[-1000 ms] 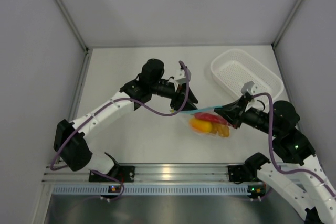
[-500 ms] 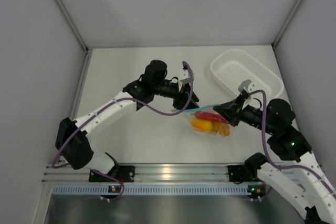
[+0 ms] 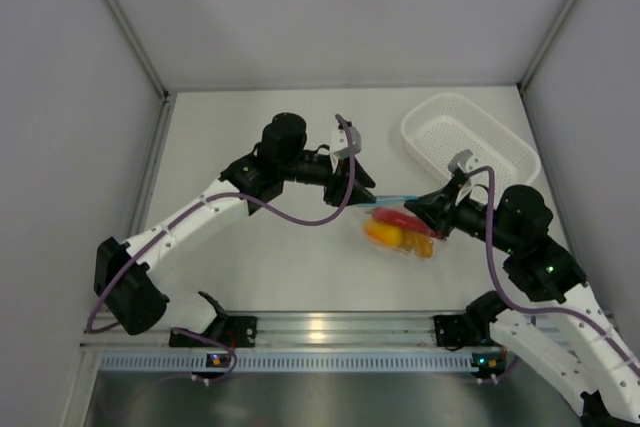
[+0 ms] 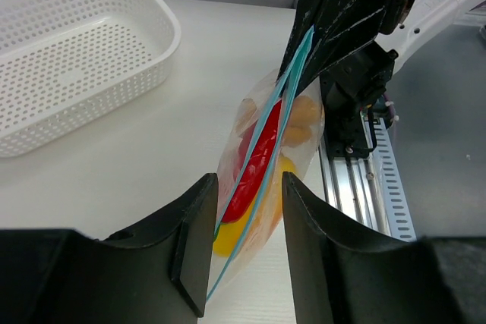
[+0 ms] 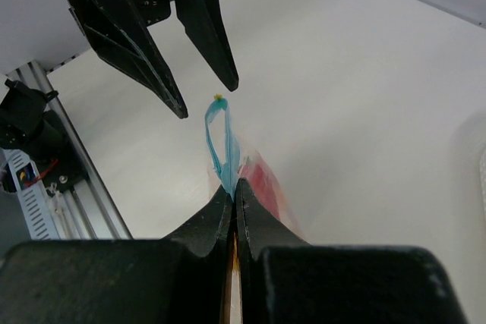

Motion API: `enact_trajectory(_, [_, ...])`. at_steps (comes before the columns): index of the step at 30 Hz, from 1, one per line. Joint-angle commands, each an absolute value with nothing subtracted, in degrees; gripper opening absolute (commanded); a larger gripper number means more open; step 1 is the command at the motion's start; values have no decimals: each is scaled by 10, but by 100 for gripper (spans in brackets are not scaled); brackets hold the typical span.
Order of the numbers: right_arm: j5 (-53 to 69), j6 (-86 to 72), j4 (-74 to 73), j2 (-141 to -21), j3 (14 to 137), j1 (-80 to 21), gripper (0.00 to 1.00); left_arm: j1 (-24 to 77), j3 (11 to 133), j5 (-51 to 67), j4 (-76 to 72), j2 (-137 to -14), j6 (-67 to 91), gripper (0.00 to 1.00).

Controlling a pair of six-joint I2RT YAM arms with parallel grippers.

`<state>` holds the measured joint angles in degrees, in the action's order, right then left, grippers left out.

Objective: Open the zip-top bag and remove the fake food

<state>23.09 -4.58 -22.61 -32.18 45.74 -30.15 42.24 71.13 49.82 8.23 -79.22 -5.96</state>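
The clear zip-top bag [image 3: 400, 230] hangs above the table at centre right, its light blue zip strip [image 3: 392, 198] on top. Inside show a red chili pepper [image 4: 258, 153], an orange chunk [image 4: 304, 115] and a yellow wedge [image 4: 228, 237]. My right gripper [image 3: 432, 205] is shut on the right end of the zip strip [image 5: 225, 142] and holds the bag up. My left gripper [image 3: 358, 185] is open, its fingers either side of the strip's left end [image 4: 244, 210], not pinching it. In the right wrist view the strip's two sides gape into a loop.
A white perforated basket [image 3: 470, 139] stands at the back right, also in the left wrist view [image 4: 68, 51]. The aluminium rail [image 3: 320, 332] with the arm bases runs along the near edge. Grey walls close in the table on three sides.
My left gripper has barely moved, its jaws still open about the strip. My right gripper has barely moved, still holding the bag.
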Motion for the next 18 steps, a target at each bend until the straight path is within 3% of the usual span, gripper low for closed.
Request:
enact_trajectory(1, [236, -47, -185, -309, 462, -305, 0, 420, 708, 500, 72, -779, -67, 44])
enact_trajectory(18, [264, -48, -173, -301, 459, -305, 0, 419, 696, 512, 72, -795, -70, 42])
